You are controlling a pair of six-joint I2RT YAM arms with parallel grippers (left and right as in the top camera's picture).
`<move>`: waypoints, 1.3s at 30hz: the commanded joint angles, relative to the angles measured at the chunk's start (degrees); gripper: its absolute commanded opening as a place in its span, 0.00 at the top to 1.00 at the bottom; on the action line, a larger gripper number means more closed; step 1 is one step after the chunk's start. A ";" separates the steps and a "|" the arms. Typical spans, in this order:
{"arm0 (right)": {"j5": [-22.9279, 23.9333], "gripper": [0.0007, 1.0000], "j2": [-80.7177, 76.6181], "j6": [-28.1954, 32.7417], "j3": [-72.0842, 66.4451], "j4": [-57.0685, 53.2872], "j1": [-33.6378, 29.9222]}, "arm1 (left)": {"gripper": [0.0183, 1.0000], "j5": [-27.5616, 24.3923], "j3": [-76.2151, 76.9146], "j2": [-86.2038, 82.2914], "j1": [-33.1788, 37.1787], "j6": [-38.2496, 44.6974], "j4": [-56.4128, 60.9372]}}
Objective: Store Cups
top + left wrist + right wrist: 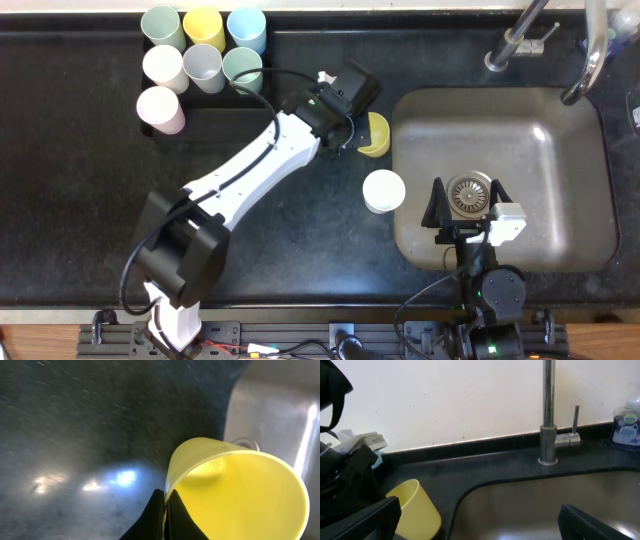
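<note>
Top view first: my left tool (357, 122) is out across the tabletop (90, 210), right at the yellow cup (377, 136), which sits just beside the left rim of the sink (560, 120). A white cup (383, 190) stands near it, also by the rim. The other cups (203, 67) are bunched at the far left corner, well apart from both. My right tool (466, 205) hangs over the sink, spread wide, nothing in it.

Left wrist view: my fingers (159, 515) are clenched on the yellow cup's wall at the rim, one inside and one outside. The cup is tipped, mouth toward the camera. Can't tell if it's off the tabletop.

Right wrist view: same cup, tilted, next to the sink edge, with the tap (548, 415) behind the basin.

So I reckon I'm at the pick-up step for the yellow one. Next move, I'd guess: lift it clear, carry it to the bunch, and get it upright before letting go. A rim pinch is a thin hold, so go gently. White cup comes after.
</note>
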State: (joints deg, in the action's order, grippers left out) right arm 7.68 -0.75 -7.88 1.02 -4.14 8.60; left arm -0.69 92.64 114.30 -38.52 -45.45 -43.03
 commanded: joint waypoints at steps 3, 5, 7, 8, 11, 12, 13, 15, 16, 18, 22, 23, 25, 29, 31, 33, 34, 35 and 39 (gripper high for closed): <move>-0.39 0.00 0.44 -0.26 -0.74 0.31 -0.37 | 0.98 3.32 1.64 -10.14 7.72 -1.62 -3.04; -0.39 0.00 0.44 -0.26 -0.74 0.31 -0.37 | 0.98 3.37 1.62 -12.11 11.80 -3.32 -5.73; -0.39 0.00 0.44 -0.26 -0.74 0.31 -0.37 | 0.98 3.30 1.62 -13.44 16.44 -4.83 -8.90; -0.39 0.00 0.44 -0.26 -0.74 0.31 -0.37 | 0.98 3.23 1.62 -13.84 18.91 -5.18 -10.73; -0.37 0.00 0.44 -0.26 -0.74 0.31 -0.37 | 0.98 3.23 1.62 -14.12 25.33 -5.88 -15.63; -0.39 0.00 0.44 -0.28 -0.74 0.31 -0.37 | 0.98 3.19 1.62 -14.10 27.36 -5.88 -16.94; -0.37 0.00 0.44 -0.26 -0.74 0.31 -0.37 | 0.98 3.15 1.60 -13.94 28.94 -5.86 -17.81; -0.39 0.00 0.44 -0.26 -0.74 0.31 -0.37 | 0.98 3.23 1.60 -13.66 31.78 -5.81 -19.21; -0.39 0.00 0.44 -0.26 -0.74 0.31 -0.37 | 0.98 3.37 1.60 -13.51 32.89 -5.81 -19.87; -0.39 0.00 0.44 -0.26 -0.74 0.31 -0.37 | 0.98 3.39 1.60 -13.22 34.45 -5.84 -20.92; -0.37 0.00 0.44 -0.26 -0.74 0.31 -0.37 | 0.98 3.41 1.57 -12.37 36.06 -5.84 -22.25; -0.39 0.00 0.44 -0.28 -0.74 0.31 -0.37 | 0.98 3.41 1.55 -12.13 36.24 -5.81 -22.27; -0.39 0.00 0.44 -0.26 -0.74 0.31 -0.37 | 0.98 3.63 1.55 -11.69 36.22 -5.81 -22.27; -0.39 0.00 0.44 -0.26 -0.74 0.31 -0.37 | 0.98 5.51 1.49 -10.93 36.24 -5.84 -22.69; -0.37 0.00 0.44 -0.26 -0.74 0.31 -0.37 | 0.98 6.51 1.49 -10.40 36.28 -5.86 -22.64; -0.37 0.00 0.44 -0.26 -0.74 0.31 -0.37 | 0.98 7.13 1.49 -9.90 36.28 -5.86 -22.27; -0.39 0.00 0.44 -0.26 -0.74 0.31 -0.37 | 0.98 7.34 1.49 -9.64 36.28 -5.86 -22.10; -0.37 0.00 0.44 -0.26 -0.74 0.31 -0.37 | 0.98 7.54 1.49 -9.27 36.28 -5.86 -22.01; -0.37 0.00 0.44 -0.26 -0.74 0.31 -0.37 | 0.98 7.74 1.49 -7.85 36.33 -5.86 -21.62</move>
State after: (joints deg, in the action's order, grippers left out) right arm 7.66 -0.75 -7.88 1.02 -4.14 8.60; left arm 5.39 93.80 105.14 -2.50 -50.70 -64.88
